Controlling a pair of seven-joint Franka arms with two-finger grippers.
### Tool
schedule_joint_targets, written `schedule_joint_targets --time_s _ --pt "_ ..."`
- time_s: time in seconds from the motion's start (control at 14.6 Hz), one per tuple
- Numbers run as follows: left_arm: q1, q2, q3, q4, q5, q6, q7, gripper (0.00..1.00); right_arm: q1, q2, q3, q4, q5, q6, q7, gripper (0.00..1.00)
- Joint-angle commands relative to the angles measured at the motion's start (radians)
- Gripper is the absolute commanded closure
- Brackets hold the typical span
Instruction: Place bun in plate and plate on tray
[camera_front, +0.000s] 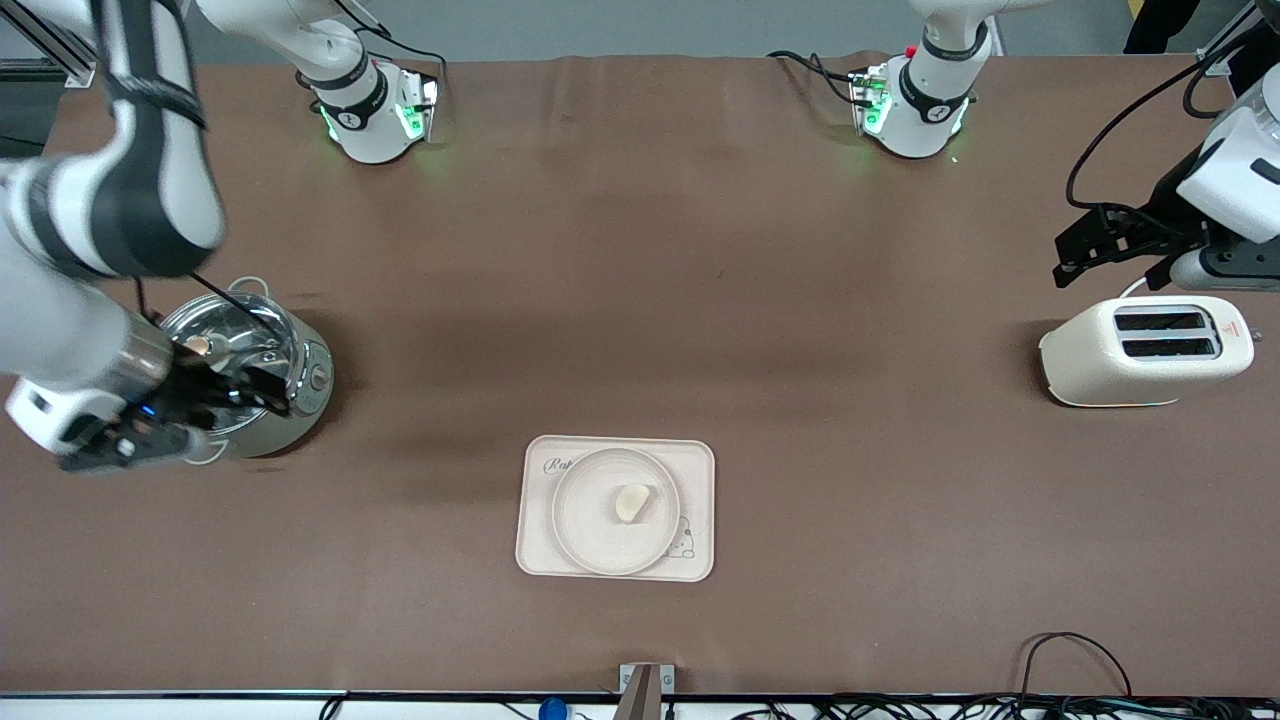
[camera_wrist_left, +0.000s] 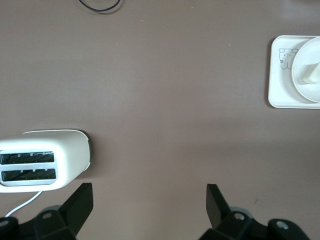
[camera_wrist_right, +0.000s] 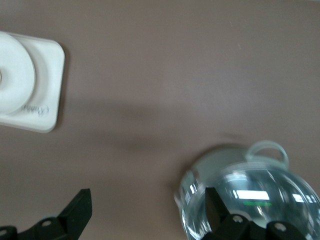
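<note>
Both hands are released and hold nothing: the left hand (camera_front: 1075, 262) hovers well above and slightly to the side of the toaster (camera_front: 1146, 350), the right hand (camera_front: 235, 385) over the steel pot (camera_front: 290, 375). Well apart from either, midway between them, the bun (camera_front: 632, 502) lies in the plate (camera_front: 600, 530), which sits on the tray (camera_front: 700, 460) on the surface (camera_front: 640, 250).

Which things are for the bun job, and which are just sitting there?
For the job: bun on the plate; plate on the tray.

Just there: toaster near the open left gripper; shiny pot under the open right gripper.
</note>
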Motion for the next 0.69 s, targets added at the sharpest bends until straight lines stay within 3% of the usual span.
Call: schedule_joint_targets --time_s 0.0,0.34,0.41,0.55,0.62 --pt "0.024 0.005 -0.001 0.018 -0.010 -0.013 0.019 0.00 -0.027 -0.181 0.020 -0.120 -0.061 -0.087 0.000 0.00" --pt "-0.011 -0.002 0.002 0.018 -0.010 -0.011 0.009 0.00 -0.038 -0.293 0.020 -0.110 -0.111 -0.170 0.000 0.00" --pt "-0.060 -0.004 0.034 0.018 -0.004 -0.014 0.001 0.00 -0.039 -0.310 0.020 -0.110 -0.114 -0.182 -0.002 0.00" --pt "-0.189 -0.007 0.181 0.017 -0.001 -0.016 0.010 0.00 -0.041 -0.335 0.020 -0.108 -0.130 -0.202 -0.003 0.00" --pt "-0.203 -0.004 0.204 0.018 -0.003 -0.016 0.016 0.00 -0.041 -0.339 0.020 -0.108 -0.140 -0.216 0.000 0.00"
